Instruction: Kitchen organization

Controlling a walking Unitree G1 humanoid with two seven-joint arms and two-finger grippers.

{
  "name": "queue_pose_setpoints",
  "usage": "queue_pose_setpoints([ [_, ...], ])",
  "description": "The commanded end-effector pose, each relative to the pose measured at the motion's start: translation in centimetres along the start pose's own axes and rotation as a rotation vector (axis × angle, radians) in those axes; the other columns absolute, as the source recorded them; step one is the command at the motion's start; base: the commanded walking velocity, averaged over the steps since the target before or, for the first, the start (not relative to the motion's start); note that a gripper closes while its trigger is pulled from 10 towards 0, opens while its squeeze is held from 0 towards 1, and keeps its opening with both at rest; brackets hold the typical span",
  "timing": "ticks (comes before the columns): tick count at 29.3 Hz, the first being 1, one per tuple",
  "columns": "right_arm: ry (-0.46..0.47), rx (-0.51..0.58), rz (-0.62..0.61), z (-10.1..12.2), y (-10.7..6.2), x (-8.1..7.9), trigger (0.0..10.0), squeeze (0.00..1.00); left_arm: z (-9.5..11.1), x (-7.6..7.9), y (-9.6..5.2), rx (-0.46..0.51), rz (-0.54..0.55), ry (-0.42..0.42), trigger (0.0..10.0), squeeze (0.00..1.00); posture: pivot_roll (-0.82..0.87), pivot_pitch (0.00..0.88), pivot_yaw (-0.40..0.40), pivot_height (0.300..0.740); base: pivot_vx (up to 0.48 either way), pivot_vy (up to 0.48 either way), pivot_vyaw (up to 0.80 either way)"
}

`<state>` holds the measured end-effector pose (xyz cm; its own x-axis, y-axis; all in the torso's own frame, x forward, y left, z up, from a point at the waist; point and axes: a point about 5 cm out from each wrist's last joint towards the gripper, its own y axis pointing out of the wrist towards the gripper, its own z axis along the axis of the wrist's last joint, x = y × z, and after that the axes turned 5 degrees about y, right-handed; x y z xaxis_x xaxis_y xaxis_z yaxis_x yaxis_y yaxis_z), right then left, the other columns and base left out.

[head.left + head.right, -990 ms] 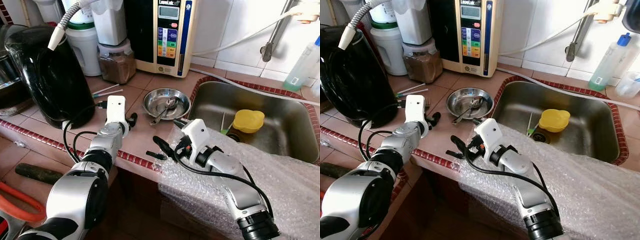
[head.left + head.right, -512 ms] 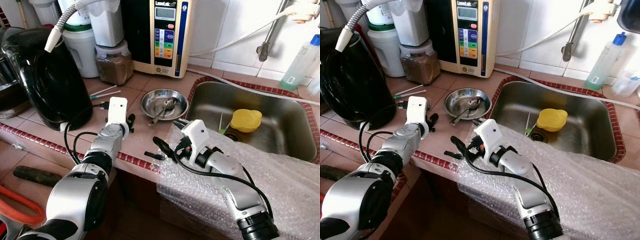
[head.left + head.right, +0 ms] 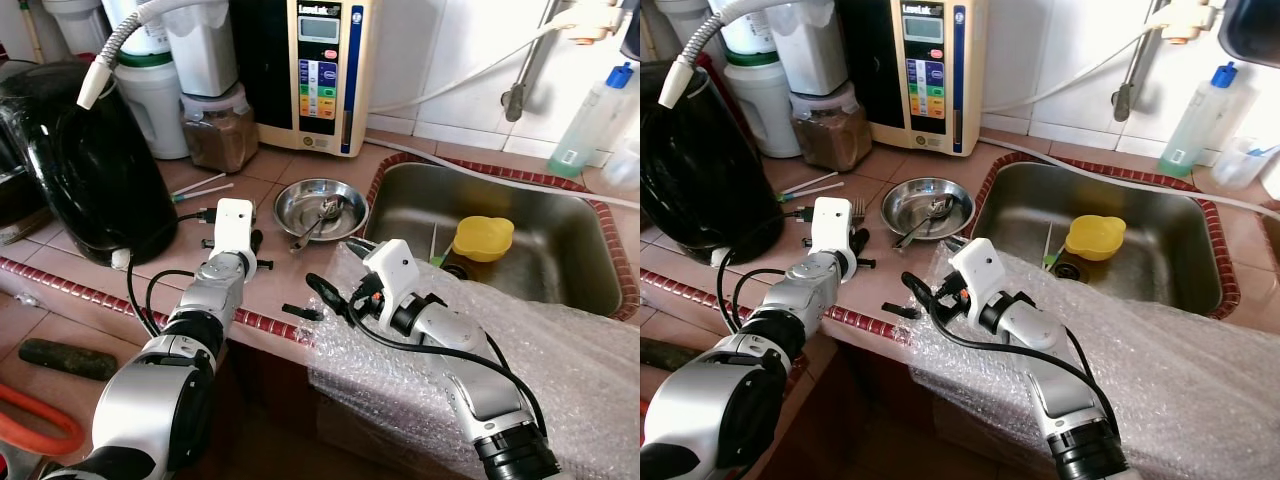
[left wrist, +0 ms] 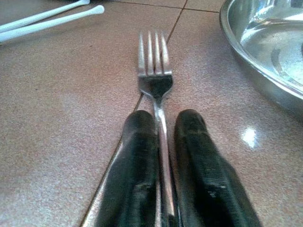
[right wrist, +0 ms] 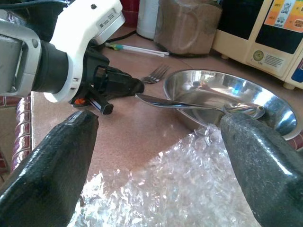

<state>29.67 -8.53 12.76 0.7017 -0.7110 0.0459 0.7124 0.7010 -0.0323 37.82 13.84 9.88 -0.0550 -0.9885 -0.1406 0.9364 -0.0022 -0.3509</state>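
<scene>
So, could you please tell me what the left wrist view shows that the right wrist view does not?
Left wrist view: the left gripper from behind, its jaws slightly open around the fork handle, the tines lying on the tiled counter.

Right wrist view: the right gripper with jaws wide open over bubble wrap, a spoon resting in the bowl, and a brown jar.

Both: the fork, the steel bowl, the white sticks and the counter.

Silver left arm stretched forward and low, left gripper (image 4: 160,142) with its 2 black fingers (image 4: 135,156) slightly apart around a thin metal fork handle, silver right arm bent inward, right gripper (image 5: 156,156) spread wide.
</scene>
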Motion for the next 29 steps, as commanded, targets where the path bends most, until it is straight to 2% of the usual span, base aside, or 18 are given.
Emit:
queue_pose_setpoints([
  [1, -0.005, -0.001, 0.000, 0.0, 0.0, 0.1, 10.0, 0.00, -4.6, -0.7, -0.7, -0.171, 0.045, 0.003, 0.0, 0.00, -0.03, 0.000, 0.042, 0.740, 0.000, 0.000, 0.00],
  [4, -0.007, -0.002, 0.005, 0.0, 0.0, 0.1, 10.0, 0.00, -4.8, -1.2, -0.9, -0.123, 0.104, 0.035, 0.0, 0.00, -0.03, 0.000, 0.034, 0.740, 0.000, 0.000, 0.00],
  [6, -0.009, -0.003, 0.008, 0.1, 0.1, 0.2, 10.0, 0.00, -4.9, -1.2, -1.0, -0.108, 0.125, 0.017, 0.0, 0.00, -0.02, 0.000, 0.024, 0.740, 0.000, 0.000, 0.00],
  [20, -0.020, -0.007, 0.016, 0.2, 0.1, 0.6, 10.0, 0.00, -4.6, -0.1, -1.4, -0.008, 0.189, 0.039, 0.0, 0.00, -0.03, 0.000, 0.008, 0.740, 0.000, 0.000, 0.00],
  [29, -0.031, -0.003, 0.012, 0.5, 0.3, 1.0, 10.0, 0.00, -2.5, -0.1, -1.6, 0.126, 0.233, 0.064, 0.0, 0.00, -0.02, 0.000, -0.001, 0.740, 0.000, 0.000, 0.00],
])
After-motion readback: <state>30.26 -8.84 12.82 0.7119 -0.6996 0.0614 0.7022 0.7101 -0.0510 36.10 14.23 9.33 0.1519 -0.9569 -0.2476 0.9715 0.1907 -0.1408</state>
